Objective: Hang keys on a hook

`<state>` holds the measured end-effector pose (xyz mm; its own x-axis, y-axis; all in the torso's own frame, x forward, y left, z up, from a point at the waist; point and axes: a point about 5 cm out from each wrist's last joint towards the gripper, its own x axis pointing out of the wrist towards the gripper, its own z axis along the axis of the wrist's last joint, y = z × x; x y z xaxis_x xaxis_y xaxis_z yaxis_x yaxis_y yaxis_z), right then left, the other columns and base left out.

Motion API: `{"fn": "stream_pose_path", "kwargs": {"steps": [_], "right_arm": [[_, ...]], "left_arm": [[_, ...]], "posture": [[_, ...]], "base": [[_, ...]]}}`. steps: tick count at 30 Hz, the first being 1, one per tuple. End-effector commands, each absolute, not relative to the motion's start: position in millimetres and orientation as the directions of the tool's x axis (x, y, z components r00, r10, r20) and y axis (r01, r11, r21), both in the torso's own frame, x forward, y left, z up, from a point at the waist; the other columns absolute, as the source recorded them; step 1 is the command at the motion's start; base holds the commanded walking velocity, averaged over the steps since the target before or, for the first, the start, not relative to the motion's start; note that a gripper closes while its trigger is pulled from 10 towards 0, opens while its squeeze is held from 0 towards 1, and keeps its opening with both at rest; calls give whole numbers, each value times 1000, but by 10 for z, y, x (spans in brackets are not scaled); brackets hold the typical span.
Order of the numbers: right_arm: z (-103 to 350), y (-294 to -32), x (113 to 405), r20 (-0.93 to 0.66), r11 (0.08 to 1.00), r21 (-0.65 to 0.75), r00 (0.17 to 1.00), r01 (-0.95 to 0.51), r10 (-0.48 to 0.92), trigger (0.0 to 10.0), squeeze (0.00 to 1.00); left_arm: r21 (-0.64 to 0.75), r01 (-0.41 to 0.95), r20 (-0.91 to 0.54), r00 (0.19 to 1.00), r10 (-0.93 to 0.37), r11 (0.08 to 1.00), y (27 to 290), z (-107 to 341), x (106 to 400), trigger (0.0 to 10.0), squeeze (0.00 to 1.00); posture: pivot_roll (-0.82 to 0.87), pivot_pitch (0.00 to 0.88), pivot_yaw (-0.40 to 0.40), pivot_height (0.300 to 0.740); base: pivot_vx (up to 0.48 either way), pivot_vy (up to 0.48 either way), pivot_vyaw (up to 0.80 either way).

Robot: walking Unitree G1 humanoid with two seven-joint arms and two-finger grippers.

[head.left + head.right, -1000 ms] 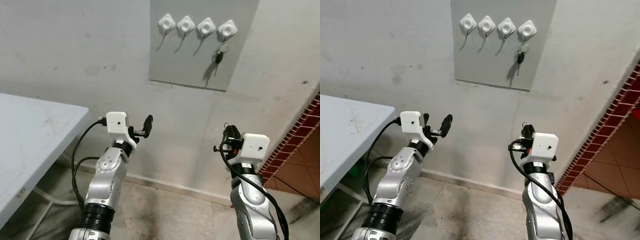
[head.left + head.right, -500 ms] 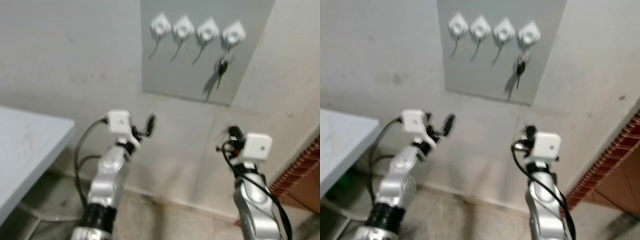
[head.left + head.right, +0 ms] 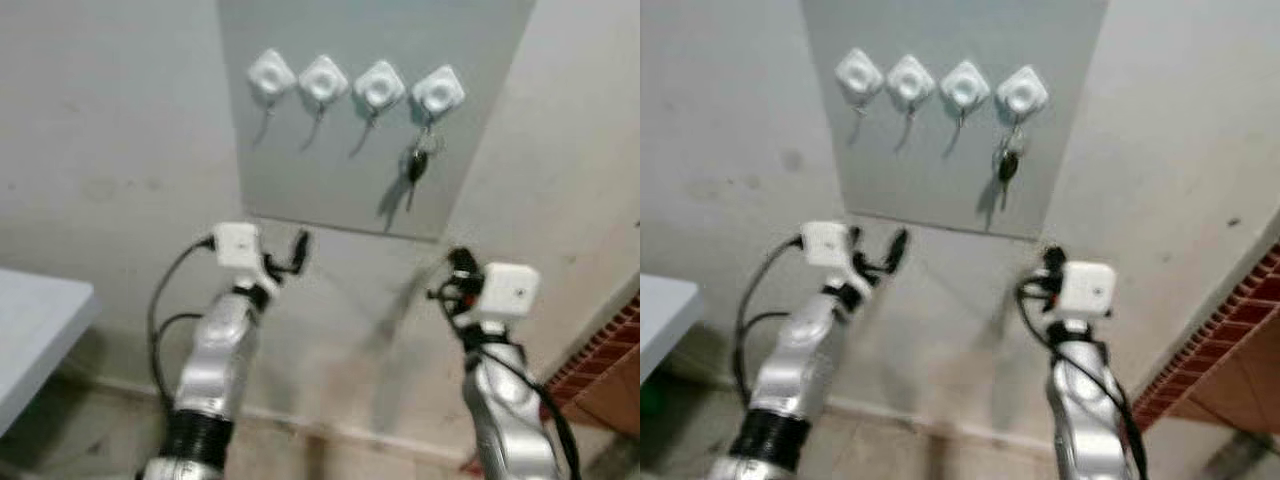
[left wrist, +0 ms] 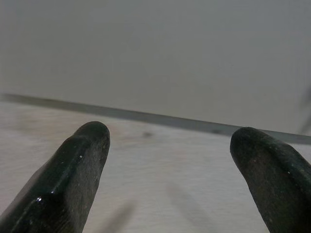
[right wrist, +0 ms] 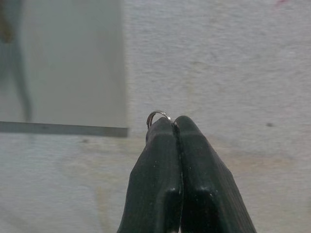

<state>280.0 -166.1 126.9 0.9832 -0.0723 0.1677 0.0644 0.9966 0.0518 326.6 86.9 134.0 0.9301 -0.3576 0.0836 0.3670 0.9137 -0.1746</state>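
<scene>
The right gripper (image 5: 176,127) pinches a thin silver key ring (image 5: 158,115) below the grey wall panel (image 3: 300,170); the left gripper (image 4: 170,160) is spread. Another dark key (image 3: 416,168) hangs from the rightmost white hook (image 3: 438,91).

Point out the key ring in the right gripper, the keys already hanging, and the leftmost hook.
key ring (image 5: 159,115): right wrist view, the wire loop above the shut fingertips.
hanging keys (image 3: 416,167): left eye view, the dark key head.
leftmost hook (image 3: 270,73): left eye view, its white base.

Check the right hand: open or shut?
Shut. The right hand has its two black fingers pressed together, pinching a small metal ring that pokes out at the tips.
</scene>
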Motion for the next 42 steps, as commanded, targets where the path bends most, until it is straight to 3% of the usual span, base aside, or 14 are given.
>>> {"fn": "stream_pose_path", "kwargs": {"steps": [1,13,29,42], "right_arm": [[1310,-1583,2814,179,998,57,983,30,-39,10000,0],[1458,-1493,2824,248,993,75,966,-94,72,10000,0],[1981,-1441,3047,422,961,32,875,-273,235,10000,0],[2101,-1307,3114,441,922,14,829,-388,343,10000,0]], "left_arm": [[-111,377,124,923,-364,919,935,1409,3239,10000,0],[-35,547,202,824,-530,837,702,1593,3047,10000,0],[-24,594,256,781,-570,804,658,1850,3066,10000,0],[-11,606,281,765,-579,796,677,1987,3083,10000,0]], "posture": [[-50,0,-20,740],[-45,0,-24,740],[-41,17,-23,740],[-30,25,-31,740]], "base": [[0,0,0],[0,0,0],[0,0,0],[0,0,0]]}}
